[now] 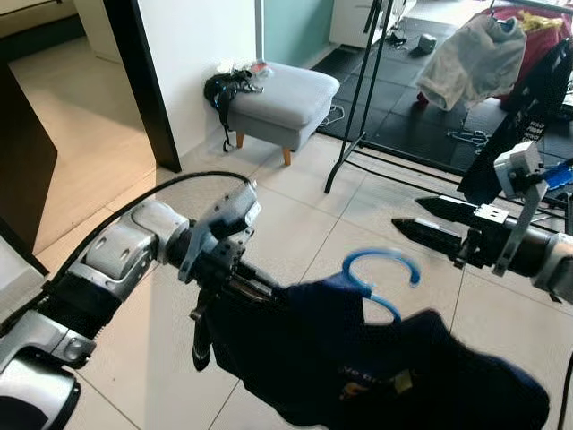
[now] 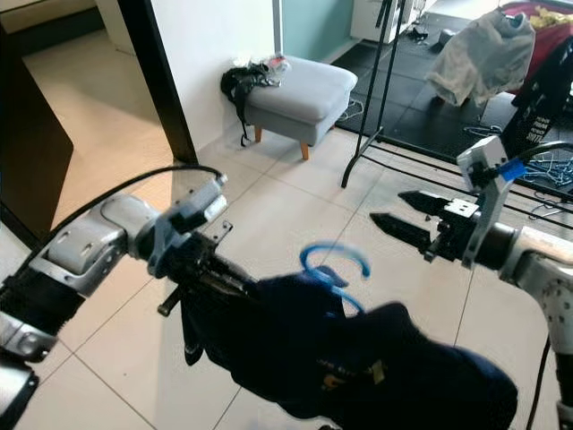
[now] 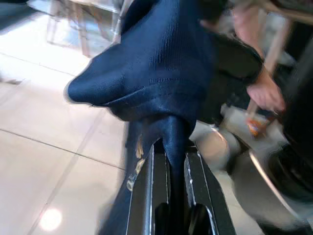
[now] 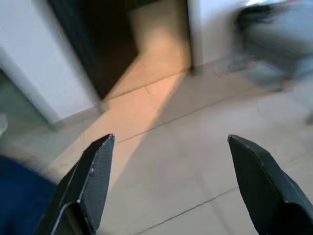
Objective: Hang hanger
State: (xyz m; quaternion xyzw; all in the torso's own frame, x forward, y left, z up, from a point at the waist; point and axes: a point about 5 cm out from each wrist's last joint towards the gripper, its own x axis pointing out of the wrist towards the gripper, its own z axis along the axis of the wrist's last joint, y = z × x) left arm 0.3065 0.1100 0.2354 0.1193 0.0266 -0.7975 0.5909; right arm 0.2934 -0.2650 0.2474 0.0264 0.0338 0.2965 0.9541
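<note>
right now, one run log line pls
left end effector: shut on navy garment | blue hanger: in garment | right end effector: open

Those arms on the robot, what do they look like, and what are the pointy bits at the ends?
Both arms are silver metal with black joints. A black cable loops above the left arm. Each ends in a tool of two long black tapering fingers: the left tool and the right tool. The right wrist bears a pale grey bracket with a blue tab.

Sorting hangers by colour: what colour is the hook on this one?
Light blue; the hanger hook pokes up from the dark navy garment, clearest in the left eye view.
</note>
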